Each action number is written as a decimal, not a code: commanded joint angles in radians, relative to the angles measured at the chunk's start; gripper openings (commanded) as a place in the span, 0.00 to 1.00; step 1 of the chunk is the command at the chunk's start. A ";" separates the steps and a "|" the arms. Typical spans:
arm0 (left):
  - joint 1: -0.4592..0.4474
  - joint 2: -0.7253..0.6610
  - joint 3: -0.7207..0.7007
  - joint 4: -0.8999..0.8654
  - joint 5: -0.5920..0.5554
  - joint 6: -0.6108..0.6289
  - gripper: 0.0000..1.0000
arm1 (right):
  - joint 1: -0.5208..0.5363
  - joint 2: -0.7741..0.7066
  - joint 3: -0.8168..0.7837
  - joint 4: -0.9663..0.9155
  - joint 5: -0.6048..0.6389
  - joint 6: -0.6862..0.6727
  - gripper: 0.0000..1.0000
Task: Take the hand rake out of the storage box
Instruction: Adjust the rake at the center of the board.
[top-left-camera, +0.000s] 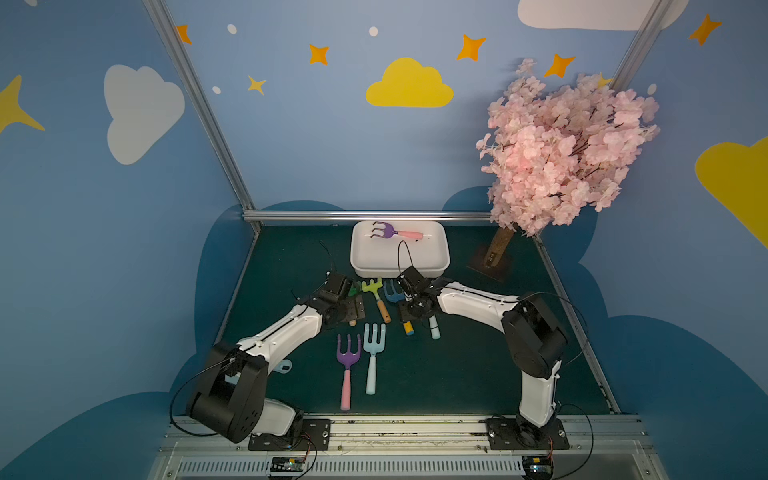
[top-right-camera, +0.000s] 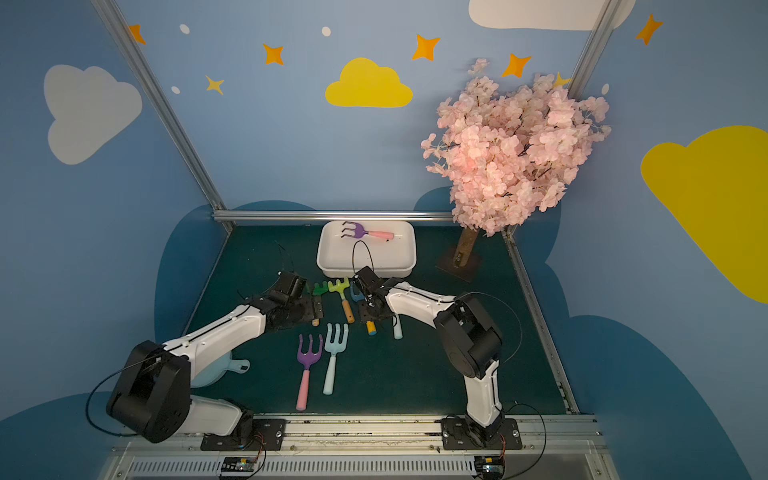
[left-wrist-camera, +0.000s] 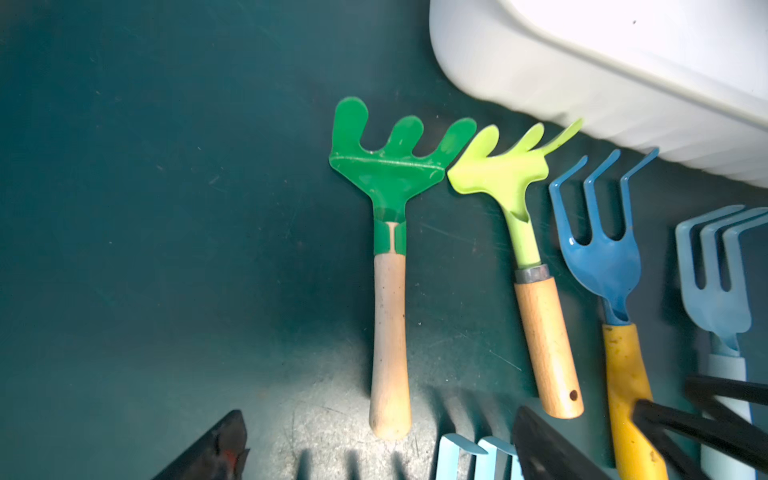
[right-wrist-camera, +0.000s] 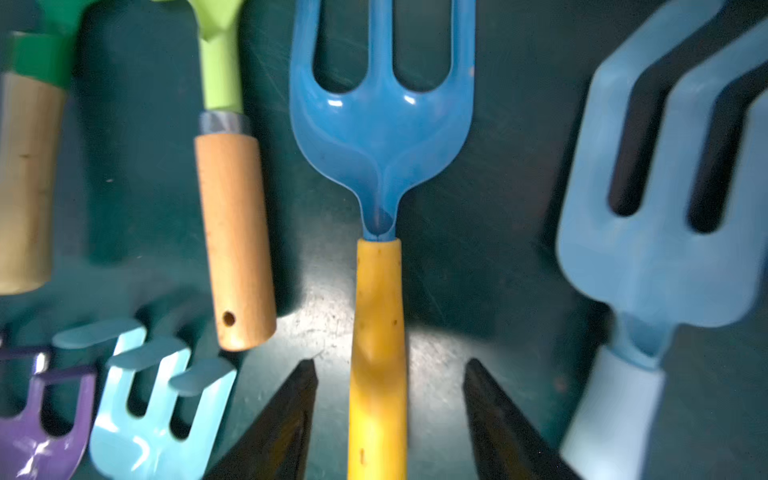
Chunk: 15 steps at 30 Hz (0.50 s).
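Top views, box: the shallow white plastic storage box (top-left-camera: 374, 259) is set at the back of the dark green mat (top-left-camera: 457, 374), just in front of the rear rail, in both top views.
Top views, rake: a hand rake with a purple head and pink handle (top-left-camera: 395, 232) is laid inside the storage box along its far wall, head toward the left arm's side.
Top views, mat: short tools are lined up just in front of the box. A purple fork with a pink handle (top-left-camera: 347, 365) and a pale blue fork (top-left-camera: 372, 357) are laid side by side nearer the arm bases.
Top views, arms: the left arm (top-left-camera: 282, 332) and the right arm (top-left-camera: 478, 301) are bent in over that line.
Left wrist, pincer: the left gripper (left-wrist-camera: 378, 415) is spread wide and nothing is held. The end of the handle of a dark green rake with a pale wooden handle (left-wrist-camera: 388, 266) is seen well clear of both fingers.
Left wrist, neighbours: a lime green rake with a wooden handle (left-wrist-camera: 528, 257) is met corner to corner by the dark green head, its tines close against the box wall.
Right wrist, pincer: the right gripper (right-wrist-camera: 390, 362) is parted. A finger is placed either side of the handle of a blue three-tined fork with a yellow handle (right-wrist-camera: 380, 166), and mat is seen in both gaps.
Right wrist, neighbours: a light blue rake with a whitish handle (right-wrist-camera: 665, 249) is laid just beside it.
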 joint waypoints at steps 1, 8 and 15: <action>0.022 -0.036 0.026 -0.021 -0.008 0.024 1.00 | -0.037 -0.095 0.091 0.018 0.023 -0.099 0.66; 0.063 -0.056 0.003 -0.011 -0.002 0.034 1.00 | -0.152 0.100 0.350 0.094 0.056 -0.377 0.71; 0.090 -0.032 0.004 -0.011 0.009 0.041 1.00 | -0.233 0.430 0.785 0.005 0.041 -0.475 0.73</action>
